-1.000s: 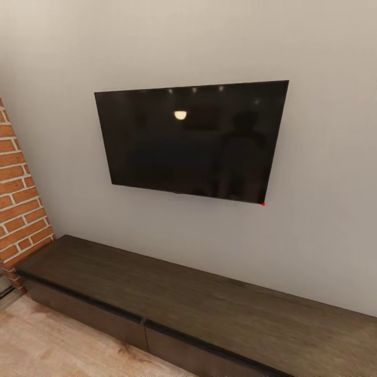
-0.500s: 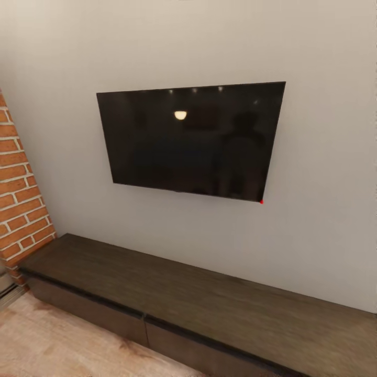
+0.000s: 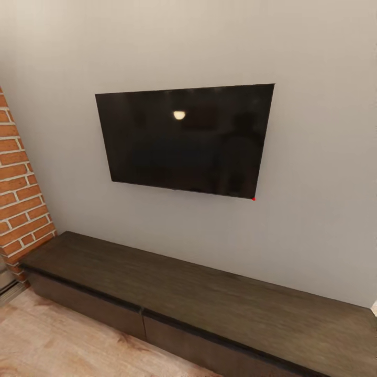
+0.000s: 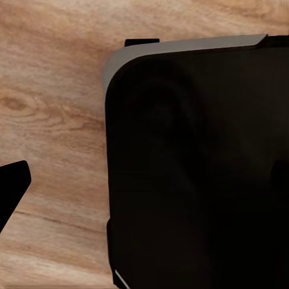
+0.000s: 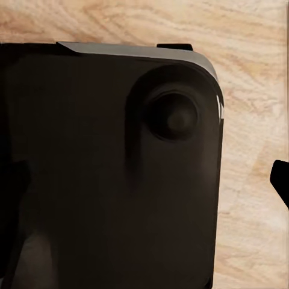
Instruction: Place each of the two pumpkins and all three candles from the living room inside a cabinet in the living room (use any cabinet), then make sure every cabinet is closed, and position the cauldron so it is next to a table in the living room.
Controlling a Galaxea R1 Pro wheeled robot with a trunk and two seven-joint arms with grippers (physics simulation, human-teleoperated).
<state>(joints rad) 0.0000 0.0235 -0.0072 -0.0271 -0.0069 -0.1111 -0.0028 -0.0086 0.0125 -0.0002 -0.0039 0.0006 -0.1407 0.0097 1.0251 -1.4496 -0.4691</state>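
The cabinet (image 3: 183, 298) is a long low dark-brown unit running along the grey wall, with a bare flat top. Its two visible drawer fronts (image 3: 89, 309) sit flush and shut. In the left wrist view a dark fingertip (image 4: 11, 188) pokes in over the wood floor beside my black base (image 4: 198, 168). The right wrist view likewise has a dark fingertip (image 5: 280, 180) at the frame edge beside my base (image 5: 108, 168). I cannot tell from these slivers whether the jaws are open or shut. The pumpkins, candles, cauldron and table are out of view.
A black television (image 3: 183, 139) hangs on the wall above the cabinet. A red brick wall (image 3: 21, 199) stands at the cabinet's left end. Light wood floor (image 3: 52, 345) lies in front of the cabinet.
The whole head picture has shifted: the camera has backed off and turned a little, so the television looks smaller and further left. Nothing in the room has moved.
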